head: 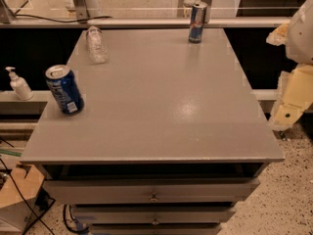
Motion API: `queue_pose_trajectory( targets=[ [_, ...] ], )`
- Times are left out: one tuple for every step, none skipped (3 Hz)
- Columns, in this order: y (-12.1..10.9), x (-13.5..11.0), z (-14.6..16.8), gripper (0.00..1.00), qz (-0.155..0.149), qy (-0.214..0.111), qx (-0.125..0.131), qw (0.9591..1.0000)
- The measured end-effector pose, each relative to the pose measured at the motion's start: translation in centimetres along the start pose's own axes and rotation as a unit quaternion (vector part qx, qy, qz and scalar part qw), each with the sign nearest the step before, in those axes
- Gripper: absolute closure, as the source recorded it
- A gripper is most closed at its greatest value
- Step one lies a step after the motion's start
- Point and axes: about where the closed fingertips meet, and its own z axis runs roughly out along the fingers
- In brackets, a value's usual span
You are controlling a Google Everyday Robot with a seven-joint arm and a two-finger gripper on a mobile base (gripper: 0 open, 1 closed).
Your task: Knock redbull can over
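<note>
Camera view: a grey table point(161, 106) fills the middle of the frame, seen from above and from the front. Drawers point(154, 192) with small knobs sit under its top.

Item one, the redbull can point(197, 22): it stands upright at the far edge of the table, right of centre and close to the back rim. It is slim, blue and silver, with a red mark and a silver top. Nothing touches it.

Item two, a wider dark-blue can point(64, 89) with white lettering: it stands near the left edge, toward the front half of the table, silver top up.

Item three, a clear plastic bottle point(97, 44): it is near the far left corner. Whether it stands or lies cannot be settled.

The three items are well apart from one another.

The gripper point(288, 106): cream-coloured, it hangs off the table, just beyond the right edge and about level with the middle of that side. It sits below a white section of the arm point(305, 28). Contact with the table edge cannot be confirmed. How far the gripper is spread, and whether it has hold of anything, cannot be made out. It is well apart from the redbull can, which stands farther back and to its left.

Surroundings: a white pump bottle point(19, 84) stands on a ledge left of the table. The floor point(288, 199) on the right is speckled. A cardboard box point(19, 192) and black cables point(29, 212) lie at the lower left.
</note>
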Motion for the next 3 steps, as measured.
queue_pose_trajectory(
  targets=[
    [0.0,0.0,0.0,0.0,0.0,0.0,0.0,1.0],
    [-0.3,-0.3,-0.5,0.0,-0.01,-0.014,0.008,0.9998],
    [-2.3,-0.3,-0.9,0.0,-0.019,-0.076,0.021,0.9967]
  ],
)
